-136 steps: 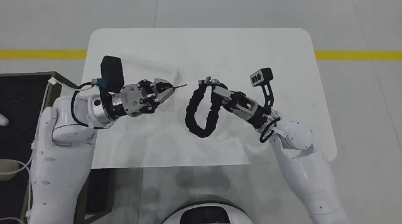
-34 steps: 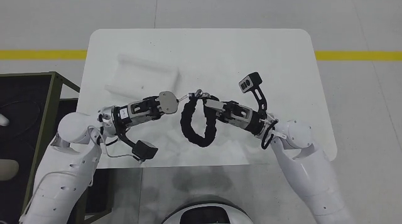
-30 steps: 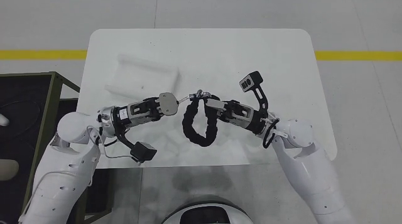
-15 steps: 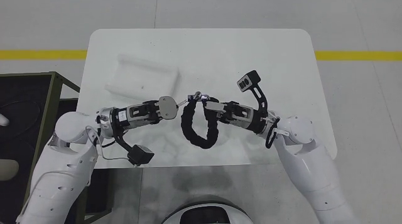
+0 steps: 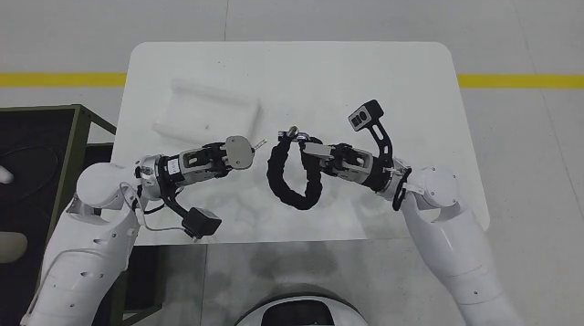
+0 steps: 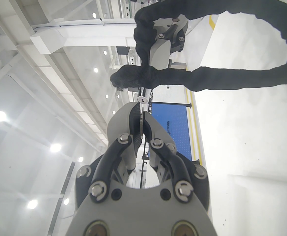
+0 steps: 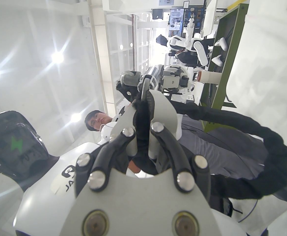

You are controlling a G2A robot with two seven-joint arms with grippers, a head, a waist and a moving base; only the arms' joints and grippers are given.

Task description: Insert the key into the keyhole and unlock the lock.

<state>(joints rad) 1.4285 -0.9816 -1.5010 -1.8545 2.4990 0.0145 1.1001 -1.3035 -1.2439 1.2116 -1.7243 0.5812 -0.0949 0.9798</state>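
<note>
My left gripper (image 5: 246, 149) is shut on a thin metal key (image 5: 258, 144), seen edge-on between the pads (image 6: 136, 120) in the left wrist view. The key (image 6: 142, 121) points at the lock's round silver keyhole face (image 6: 142, 100) and its tip sits just short of it. The lock is a cable lock in a black fabric sleeve (image 5: 292, 184), looped above the table. My right gripper (image 5: 301, 146) is shut on the sleeved lock body (image 7: 142, 109) near the head (image 5: 290, 133). Both grippers hang over the middle of the white table (image 5: 383, 79).
A pale translucent tray (image 5: 205, 107) lies on the table behind my left gripper. A dark bin with a green rim (image 5: 55, 134) stands off the table's left edge. A yellow floor line (image 5: 511, 79) runs past the table.
Since a second ago my left gripper has drawn back slightly from the lock head, opening a small gap. The right gripper with the lock shifted a little right. Both stayed shut.
</note>
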